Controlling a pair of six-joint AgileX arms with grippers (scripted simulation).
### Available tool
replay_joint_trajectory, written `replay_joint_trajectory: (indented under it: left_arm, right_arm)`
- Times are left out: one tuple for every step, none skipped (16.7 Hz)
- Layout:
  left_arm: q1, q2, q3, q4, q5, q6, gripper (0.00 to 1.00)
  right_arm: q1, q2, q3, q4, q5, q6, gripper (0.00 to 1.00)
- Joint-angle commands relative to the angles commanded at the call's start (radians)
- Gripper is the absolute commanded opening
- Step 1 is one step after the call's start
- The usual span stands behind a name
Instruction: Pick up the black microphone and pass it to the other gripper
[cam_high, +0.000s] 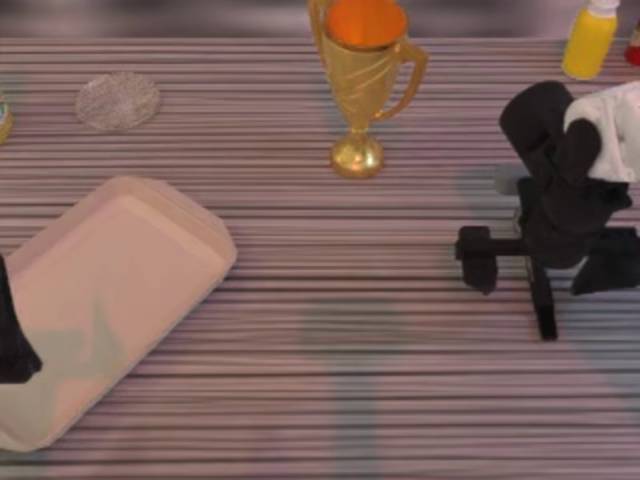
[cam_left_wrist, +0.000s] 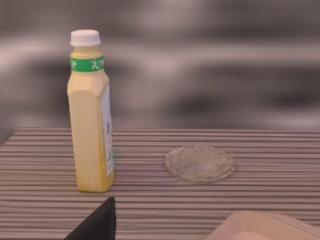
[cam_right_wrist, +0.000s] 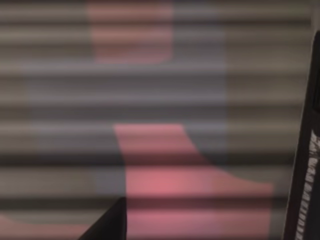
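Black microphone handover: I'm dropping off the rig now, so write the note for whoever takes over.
Right tool: open, fingers spread to either side of the black microphone, at the table's right. It has not closed on it.
Left tool: parked at the table's left edge, over the tray.
Microphone: handle pointing toward the near edge, head hidden under the right arm. Whether it rests on the table cannot be told.
Done: right tool lined up.
Left: close, lift, bring to the middle, pass to the left tool.
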Motion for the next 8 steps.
replay_joint_trajectory:
  left_arm:
    - [0.0, 0.0, 0.0, 0.0, 0.0, 0.0, 1.0]
    - [0.0, 0.0, 0.0, 0.0, 0.0, 0.0, 1.0]
    - [0.0, 0.0, 0.0, 0.0, 0.0, 0.0, 1.0]
    - [0.0, 0.0, 0.0, 0.0, 0.0, 0.0, 1.0]
    - [0.0, 0.0, 0.0, 0.0, 0.0, 0.0, 1.0]
    - [0.0, 0.0, 0.0, 0.0, 0.0, 0.0, 1.0]
    - [0.0, 0.0, 0.0, 0.0, 0.0, 0.0, 1.0]
    - [0.0, 0.0, 0.0, 0.0, 0.0, 0.0, 1.0]
  right_arm:
    - [0.0, 0.0, 0.0, 0.0, 0.0, 0.0, 1.0]
    - [0.0, 0.0, 0.0, 0.0, 0.0, 0.0, 0.92]
    - [0.0, 0.0, 0.0, 0.0, 0.0, 0.0, 0.85]
    - [0.0, 0.0, 0.0, 0.0, 0.0, 0.0, 0.77]
    - [0.0, 0.0, 0.0, 0.0, 0.0, 0.0, 0.7]
    - [0.0, 0.0, 0.0, 0.0, 0.0, 0.0, 0.62]
    - [0.0, 0.0, 0.0, 0.0, 0.0, 0.0, 0.55]
    - [0.0, 0.0, 0.0, 0.0, 0.0, 0.0, 0.47]
